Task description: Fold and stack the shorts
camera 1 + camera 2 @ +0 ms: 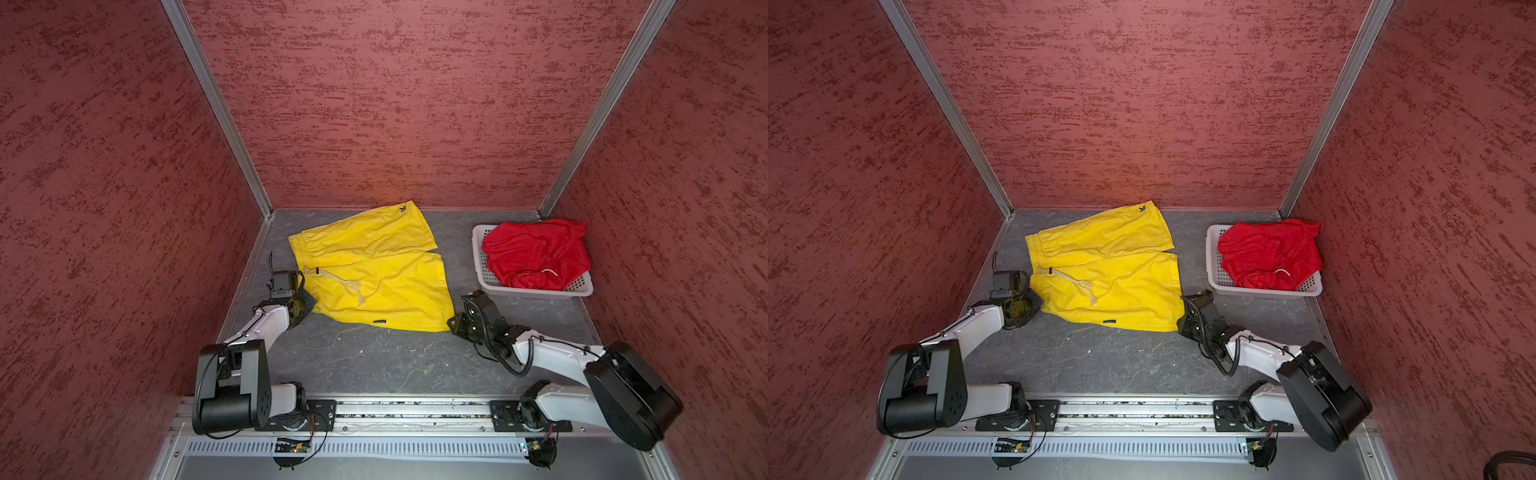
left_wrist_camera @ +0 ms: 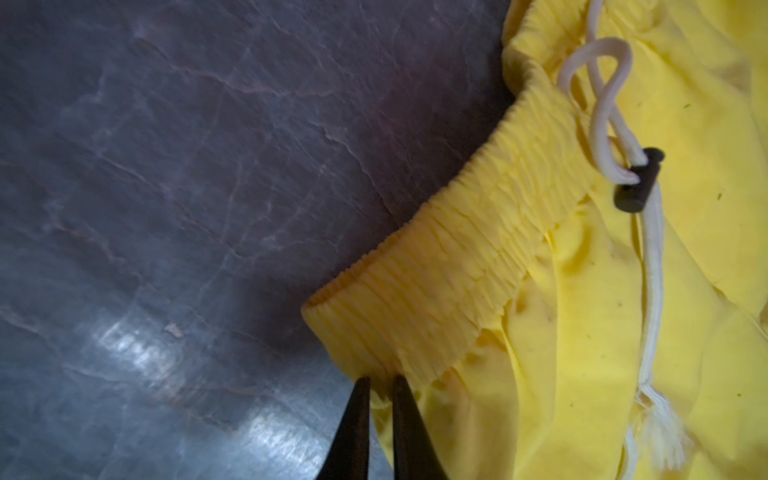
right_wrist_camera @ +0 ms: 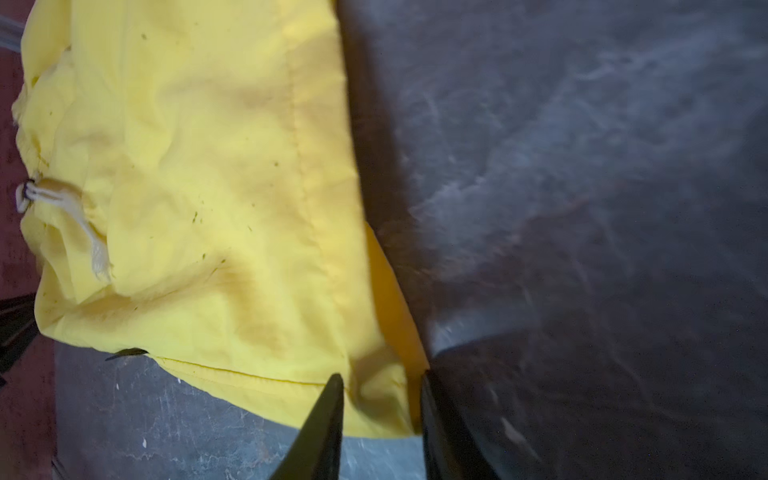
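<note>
Yellow shorts [image 1: 374, 274] being taken at two near corners for a fold.
Left gripper [image 2: 380, 384] is part open at the waistband [image 2: 457, 266] corner; right gripper [image 3: 382, 380] is straddling the hem [image 3: 320, 145] corner, jaws apart. By my judgement each should be closing fully before both are lifting together, cloth taut. They are lying spread toward the surface's far-left corner; red shorts [image 1: 536, 253] are sitting crumpled in the basket [image 1: 532, 292] at its far-right corner.

a lab test booth; red panel walls [image 1: 395, 104], aluminium rail [image 1: 415, 415].
</note>
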You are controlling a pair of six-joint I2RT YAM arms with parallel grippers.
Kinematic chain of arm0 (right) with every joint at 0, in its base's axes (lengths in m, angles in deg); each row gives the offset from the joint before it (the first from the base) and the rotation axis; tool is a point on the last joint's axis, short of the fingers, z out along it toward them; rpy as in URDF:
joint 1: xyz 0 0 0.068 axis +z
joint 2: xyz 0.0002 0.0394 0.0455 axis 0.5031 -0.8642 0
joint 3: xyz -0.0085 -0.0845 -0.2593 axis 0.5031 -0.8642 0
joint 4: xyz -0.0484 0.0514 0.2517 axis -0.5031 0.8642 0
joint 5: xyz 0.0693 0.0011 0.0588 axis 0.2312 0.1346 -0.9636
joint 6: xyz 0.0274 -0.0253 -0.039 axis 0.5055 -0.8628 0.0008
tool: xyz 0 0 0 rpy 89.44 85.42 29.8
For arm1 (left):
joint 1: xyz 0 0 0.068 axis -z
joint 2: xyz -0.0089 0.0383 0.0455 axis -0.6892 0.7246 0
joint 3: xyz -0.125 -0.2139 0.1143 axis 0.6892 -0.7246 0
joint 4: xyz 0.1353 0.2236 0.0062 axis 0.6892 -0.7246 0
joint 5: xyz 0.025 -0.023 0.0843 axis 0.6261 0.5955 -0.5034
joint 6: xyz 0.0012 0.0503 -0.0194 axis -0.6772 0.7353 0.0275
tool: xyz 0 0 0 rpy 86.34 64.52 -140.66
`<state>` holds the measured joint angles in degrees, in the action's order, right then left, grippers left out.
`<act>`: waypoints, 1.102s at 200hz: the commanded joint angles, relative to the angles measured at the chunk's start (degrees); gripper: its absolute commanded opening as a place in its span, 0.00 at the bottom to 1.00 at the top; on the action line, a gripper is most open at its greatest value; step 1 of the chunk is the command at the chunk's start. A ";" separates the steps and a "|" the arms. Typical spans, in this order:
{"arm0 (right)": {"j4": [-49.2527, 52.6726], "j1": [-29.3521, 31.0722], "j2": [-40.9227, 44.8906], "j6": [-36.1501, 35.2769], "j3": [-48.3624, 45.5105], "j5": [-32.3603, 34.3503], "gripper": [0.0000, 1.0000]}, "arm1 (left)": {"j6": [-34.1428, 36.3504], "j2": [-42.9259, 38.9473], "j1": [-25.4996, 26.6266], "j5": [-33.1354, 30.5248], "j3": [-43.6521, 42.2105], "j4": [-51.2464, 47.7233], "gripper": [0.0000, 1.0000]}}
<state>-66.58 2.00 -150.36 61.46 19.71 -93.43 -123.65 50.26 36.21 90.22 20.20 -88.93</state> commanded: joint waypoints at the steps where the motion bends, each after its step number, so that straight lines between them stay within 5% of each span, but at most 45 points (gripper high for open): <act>1: 14.92 0.07 5.04 4.19 -0.40 8.18 0.42 | 1.28 -0.43 -1.61 -1.85 0.23 -0.11 0.13; 43: 24.00 0.13 11.48 -3.94 15.89 16.74 0.40 | 1.24 -5.70 -3.97 -3.32 -2.46 -4.41 0.11; 69: 20.53 0.39 1.14 -8.65 24.33 13.36 0.34 | 1.20 -11.46 -5.74 -1.09 -3.17 -5.73 0.11; 106: 15.79 2.92 -16.35 -12.20 31.92 8.92 0.35 | 3.79 -13.47 -4.20 0.00 -1.51 -6.36 0.33; 135: 16.45 5.42 -26.31 -14.29 36.69 9.48 0.38 | 2.66 -11.98 -4.27 0.09 -2.22 -6.02 0.36; 220: 15.30 10.09 -27.60 -8.60 27.78 11.04 0.37 | 0.73 -6.20 0.86 -0.35 5.18 -3.95 0.31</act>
<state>-52.22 10.33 -179.30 48.85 52.22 -83.55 -121.77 42.83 35.40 90.86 22.30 -94.20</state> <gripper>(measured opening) 0.367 0.312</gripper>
